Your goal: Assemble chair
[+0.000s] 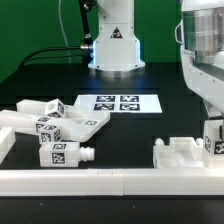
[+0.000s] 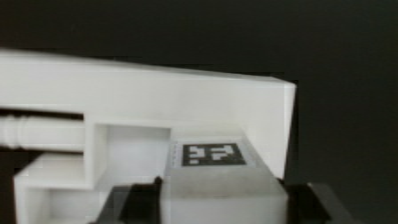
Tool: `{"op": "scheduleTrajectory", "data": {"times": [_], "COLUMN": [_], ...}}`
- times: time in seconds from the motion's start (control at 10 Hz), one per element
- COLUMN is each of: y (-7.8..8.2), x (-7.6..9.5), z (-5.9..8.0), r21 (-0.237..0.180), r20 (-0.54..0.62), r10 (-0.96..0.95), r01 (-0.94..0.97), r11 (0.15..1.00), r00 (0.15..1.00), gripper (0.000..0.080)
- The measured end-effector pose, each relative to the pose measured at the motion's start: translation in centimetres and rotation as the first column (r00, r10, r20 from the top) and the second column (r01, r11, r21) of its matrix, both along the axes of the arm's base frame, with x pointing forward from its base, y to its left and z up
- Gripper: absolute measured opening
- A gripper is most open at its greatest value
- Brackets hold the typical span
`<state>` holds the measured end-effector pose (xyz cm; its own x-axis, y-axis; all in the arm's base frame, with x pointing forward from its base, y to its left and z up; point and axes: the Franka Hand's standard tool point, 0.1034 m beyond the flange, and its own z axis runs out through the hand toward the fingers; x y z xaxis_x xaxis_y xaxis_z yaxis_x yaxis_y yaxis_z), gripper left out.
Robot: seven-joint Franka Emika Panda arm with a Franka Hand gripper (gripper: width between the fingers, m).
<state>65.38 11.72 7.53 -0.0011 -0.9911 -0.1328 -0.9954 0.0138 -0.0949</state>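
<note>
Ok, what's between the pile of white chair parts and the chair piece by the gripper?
Nothing: in the exterior view, bare black table separates the pile of chair parts from the chair piece; the marker board lies farther back.

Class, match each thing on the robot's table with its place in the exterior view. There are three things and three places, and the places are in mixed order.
Things:
1. marker board
2. heap of loose chair pieces
3. tagged chair block

Places:
A. exterior view's right, between the jaws of the gripper
B. exterior view's left
C. middle of the table, lying flat

Pairs: 1-C; 2-B; 3-A
</note>
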Motion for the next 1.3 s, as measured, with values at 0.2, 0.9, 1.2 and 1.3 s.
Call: {"op": "scheduleTrajectory", "data": {"times": [0.2, 0.9, 1.2, 1.3], "y": [-0.1, -2.6, -2.3, -2.3], "x": [0.1, 0.3, -0.1, -0.1], "z": [0.0, 2.3, 1.8, 1.8], "r21": [0.021, 0.022, 0.021, 0.021], "r20": [-0.011, 0.044, 0.035, 0.035], "r10": [-0.121, -0.09, -0.089, -0.088], "r01": [0.121, 0.09, 0.088, 0.087], "r11": [0.992, 0.996, 0.996, 0.996], "r00": [0.993, 0.995, 0.995, 0.996], "gripper": [0.0286, 0.0641, 0.0649, 0.0649]}}
